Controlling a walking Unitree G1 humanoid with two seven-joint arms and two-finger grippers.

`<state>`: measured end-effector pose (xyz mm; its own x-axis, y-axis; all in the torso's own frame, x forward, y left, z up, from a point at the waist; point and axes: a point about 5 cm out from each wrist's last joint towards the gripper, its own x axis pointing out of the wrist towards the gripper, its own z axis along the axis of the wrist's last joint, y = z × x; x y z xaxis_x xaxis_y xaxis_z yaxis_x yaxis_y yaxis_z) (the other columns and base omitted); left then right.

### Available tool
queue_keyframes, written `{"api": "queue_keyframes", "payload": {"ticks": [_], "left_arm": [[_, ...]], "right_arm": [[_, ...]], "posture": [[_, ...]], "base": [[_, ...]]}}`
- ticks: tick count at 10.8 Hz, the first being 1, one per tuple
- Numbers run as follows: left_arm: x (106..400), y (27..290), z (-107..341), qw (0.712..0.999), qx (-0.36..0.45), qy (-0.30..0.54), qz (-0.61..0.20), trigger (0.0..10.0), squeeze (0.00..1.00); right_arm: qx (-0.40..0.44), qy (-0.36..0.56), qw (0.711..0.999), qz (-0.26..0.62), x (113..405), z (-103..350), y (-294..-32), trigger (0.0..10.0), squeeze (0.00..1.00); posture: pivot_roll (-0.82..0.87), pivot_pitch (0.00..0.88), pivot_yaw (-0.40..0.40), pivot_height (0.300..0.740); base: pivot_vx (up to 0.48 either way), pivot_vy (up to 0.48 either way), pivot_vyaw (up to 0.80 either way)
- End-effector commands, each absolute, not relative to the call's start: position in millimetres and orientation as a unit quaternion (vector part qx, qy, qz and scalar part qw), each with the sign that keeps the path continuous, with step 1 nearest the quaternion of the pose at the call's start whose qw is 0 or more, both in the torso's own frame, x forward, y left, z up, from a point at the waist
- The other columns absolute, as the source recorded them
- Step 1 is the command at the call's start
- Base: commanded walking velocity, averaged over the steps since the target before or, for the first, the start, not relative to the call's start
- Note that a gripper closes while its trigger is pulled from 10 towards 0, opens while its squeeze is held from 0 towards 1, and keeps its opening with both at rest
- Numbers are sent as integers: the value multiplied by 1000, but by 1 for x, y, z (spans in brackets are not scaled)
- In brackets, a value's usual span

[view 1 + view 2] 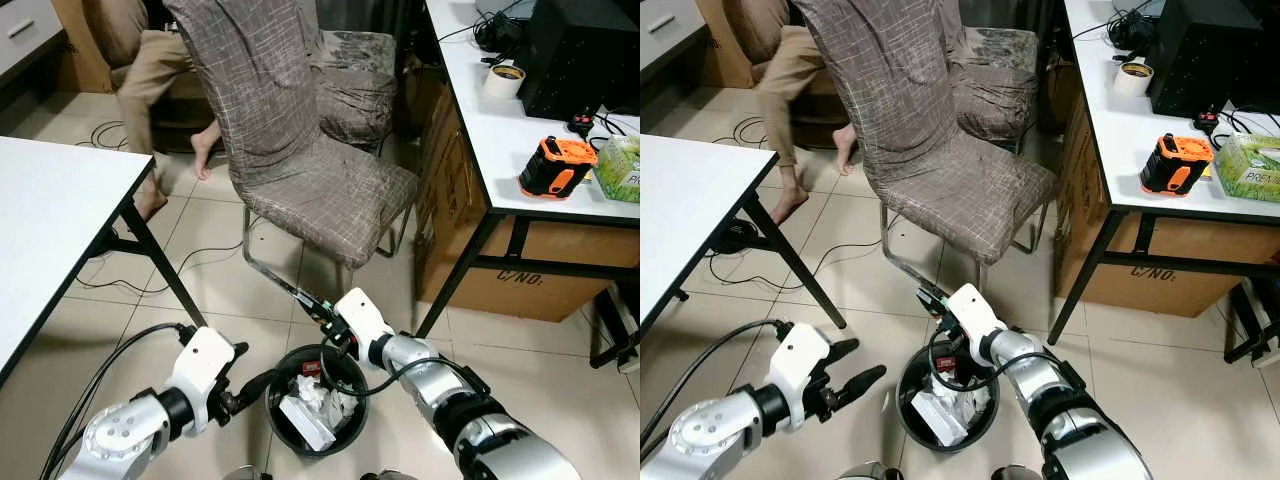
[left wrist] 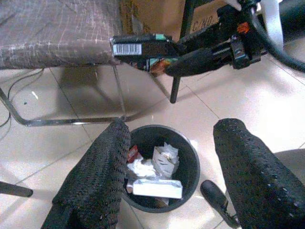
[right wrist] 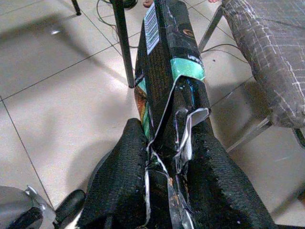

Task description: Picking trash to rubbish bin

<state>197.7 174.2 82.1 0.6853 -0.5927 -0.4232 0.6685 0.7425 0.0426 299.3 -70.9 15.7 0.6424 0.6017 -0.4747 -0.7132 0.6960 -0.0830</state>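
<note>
You had a pale tiled floor (image 1: 520,380) under everything. On it stood the round black rubbish bin (image 1: 283,432), holding crumpled paper and a white box, and just behind it the chrome legs of a fabric-covered chair (image 1: 310,190). Black cables (image 1: 160,272) trailed across the tiles beneath the white table (image 1: 50,220). A cardboard box (image 1: 540,270) sat under the desk (image 1: 500,140).

Black wrapper (image 3: 167,71) with green band; black bin (image 1: 317,400); grey crosshatched chair (image 1: 300,150)
</note>
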Motion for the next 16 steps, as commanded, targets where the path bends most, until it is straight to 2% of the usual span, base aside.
{"api": "queue_keyframes", "payload": {"ticks": [1,9,11,12,14,16], "left_arm": [[198,170,85,911,97,193,-352,10000,0],[204,165,85,910,99,194,-354,10000,0],[208,167,81,926,87,194,-313,10000,0],[218,170,76,955,49,188,-224,10000,0],[233,159,74,967,64,167,-182,10000,0],[239,152,68,969,60,168,-169,10000,0]], "right_arm": [[-126,206,898,367,301,18,-70,10000,1000],[-127,214,898,364,300,14,-75,10000,1000],[-143,205,904,347,301,15,-79,10000,1000],[-125,184,931,290,300,14,-88,10000,0],[-61,144,972,173,287,17,-112,10000,0],[-49,154,979,126,259,13,-136,10000,0]], "posture": [[88,97,0,740],[81,96,5,740],[68,74,3,740],[59,49,7,740],[22,22,10,740],[-7,18,23,740]], "base": [[0,0,0],[0,0,0],[0,0,0],[0,0,0],[0,0,0],[0,0,0]]}}
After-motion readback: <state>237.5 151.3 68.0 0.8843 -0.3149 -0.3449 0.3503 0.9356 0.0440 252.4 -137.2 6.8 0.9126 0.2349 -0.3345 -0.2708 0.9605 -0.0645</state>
